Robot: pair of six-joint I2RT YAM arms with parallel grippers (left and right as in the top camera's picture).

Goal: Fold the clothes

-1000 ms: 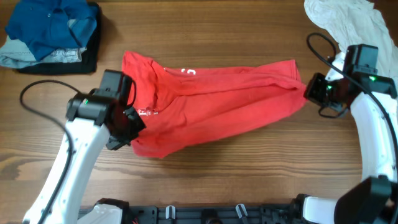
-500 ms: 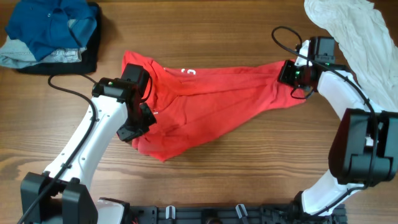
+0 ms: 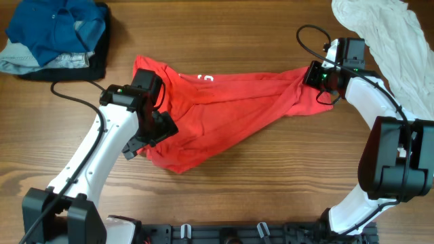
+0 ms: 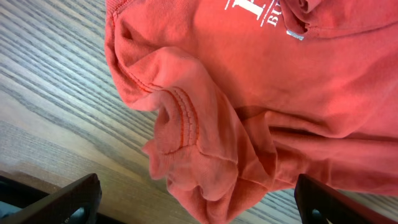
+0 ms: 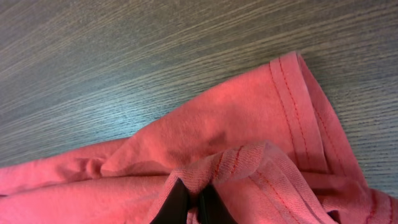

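The clothes, a red T-shirt [image 3: 230, 112] with white lettering [image 4: 255, 12], lie crumpled across the middle of the table. My left gripper [image 3: 150, 139] hovers over the shirt's lower left edge, open. In the left wrist view its fingers [image 4: 65, 200] stand wide apart on either side of a bunched hem [image 4: 199, 174] without touching it. My right gripper [image 3: 316, 77] is at the shirt's upper right corner. In the right wrist view it [image 5: 189, 202] is shut on a raised fold of the red fabric [image 5: 249, 155].
A pile of blue, pale grey and black garments [image 3: 54, 37] sits at the back left corner. A white garment [image 3: 386, 34] lies at the back right. Arm cables loop over the wooden table [image 3: 271, 176] beside both arms.
Both arms moved inward, the right one drawing the shirt's corner up and to the left. My left gripper has since opened and let go of the shirt's edge. The right stays clamped.
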